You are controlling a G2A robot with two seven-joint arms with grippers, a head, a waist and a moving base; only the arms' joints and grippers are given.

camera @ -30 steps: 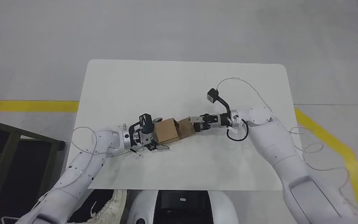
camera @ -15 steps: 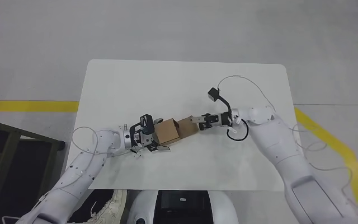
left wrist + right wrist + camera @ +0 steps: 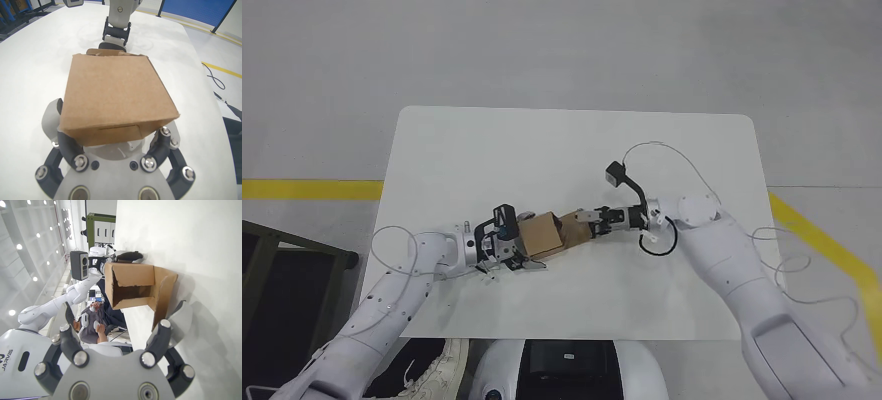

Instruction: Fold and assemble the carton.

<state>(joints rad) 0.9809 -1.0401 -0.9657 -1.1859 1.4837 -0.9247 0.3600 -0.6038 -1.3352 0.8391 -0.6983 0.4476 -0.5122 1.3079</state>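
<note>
A small brown carton (image 3: 540, 233) lies on its side in the middle of the white table (image 3: 442, 150). My left gripper (image 3: 523, 241) is open around the carton's closed end; in the left wrist view its fingers (image 3: 59, 106) stand at both side walls of the carton (image 3: 113, 91). My right gripper (image 3: 589, 221) stands open at the carton's other end. In the right wrist view that end of the carton (image 3: 130, 285) gapes open, with one ragged flap folded partly inward. A side flap (image 3: 160, 298) sticks out just inside one of the right fingers (image 3: 180, 311).
A thin white cable (image 3: 682, 155) loops over the table behind the right arm. Bare tabletop lies all around the carton, with the table's front edge (image 3: 572, 338) close to both arms.
My right gripper drew back a little from the carton, then came in again toward its open end. The side flap swung with it. The left gripper stayed open and in place.
</note>
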